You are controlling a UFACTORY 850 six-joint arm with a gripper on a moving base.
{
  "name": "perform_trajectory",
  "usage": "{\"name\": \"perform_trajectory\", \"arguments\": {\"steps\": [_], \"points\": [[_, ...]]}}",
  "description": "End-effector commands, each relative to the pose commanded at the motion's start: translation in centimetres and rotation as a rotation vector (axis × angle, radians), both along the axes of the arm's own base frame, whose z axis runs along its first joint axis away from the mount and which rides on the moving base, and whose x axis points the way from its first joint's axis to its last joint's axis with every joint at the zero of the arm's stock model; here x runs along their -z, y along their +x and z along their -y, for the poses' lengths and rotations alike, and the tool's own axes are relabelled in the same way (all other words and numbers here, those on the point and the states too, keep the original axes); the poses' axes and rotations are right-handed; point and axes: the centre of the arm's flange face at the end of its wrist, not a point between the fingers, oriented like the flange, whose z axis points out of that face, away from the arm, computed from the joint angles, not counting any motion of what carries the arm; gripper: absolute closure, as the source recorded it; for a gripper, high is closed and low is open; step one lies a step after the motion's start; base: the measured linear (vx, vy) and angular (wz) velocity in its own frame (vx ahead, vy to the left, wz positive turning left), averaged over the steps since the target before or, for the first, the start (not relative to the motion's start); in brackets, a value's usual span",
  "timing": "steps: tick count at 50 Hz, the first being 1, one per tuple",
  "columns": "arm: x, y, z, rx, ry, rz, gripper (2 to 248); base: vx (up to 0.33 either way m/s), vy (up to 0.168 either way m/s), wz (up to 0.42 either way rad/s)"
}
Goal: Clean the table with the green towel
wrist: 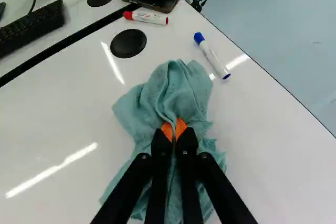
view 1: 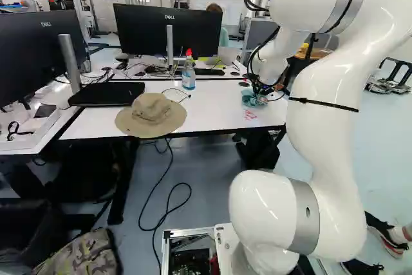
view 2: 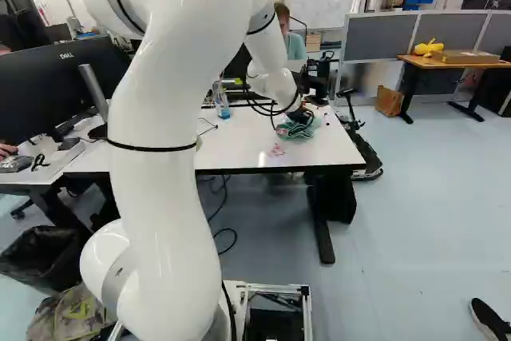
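Near one end of the white tabletop [wrist: 273,129], the black two-fingered gripper [view 2: 300,116] pinches the crumpled teal-green cloth towel [wrist: 178,87] between orange pads [wrist: 166,131]. Just ahead lie a round black disc [wrist: 128,43] and a blue-capped white marker [wrist: 211,56]; beyond, a red-capped white marker [wrist: 146,18]. Red scribbles [view 1: 250,114] mark the tabletop near the towel; farther away sits a tan fabric hat [view 1: 151,114].

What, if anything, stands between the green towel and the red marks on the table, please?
Nothing visible does: the claw is shut on the towel, and only bare tabletop shows between it and the red marks.
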Motion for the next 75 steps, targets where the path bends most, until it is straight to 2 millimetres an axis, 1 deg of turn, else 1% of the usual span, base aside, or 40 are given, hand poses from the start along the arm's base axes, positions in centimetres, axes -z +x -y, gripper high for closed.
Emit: {"name": "perform_trajectory", "arguments": {"steps": [16,30,36,43,50,62,75], "points": [[0.2,2.9,-0.8,-0.028,-0.006,0.017,223,0.000,0.000,0.000],[0.4,5.2,-2.3,-0.061,-0.010,0.029,223,0.000,0.000,0.000],[0.4,5.6,-3.1,-0.076,-0.010,0.030,223,0.000,0.000,0.000],[0.4,5.4,-4.3,-0.091,-0.009,0.026,223,0.000,0.000,0.000],[0.3,4.5,-4.9,-0.097,-0.006,0.019,223,0.000,0.000,0.000],[0.1,2.4,-4.8,-0.087,-0.002,0.005,223,0.000,0.000,0.000],[-0.1,0.1,-3.9,-0.061,0.003,-0.008,223,0.000,0.000,0.000]]}}
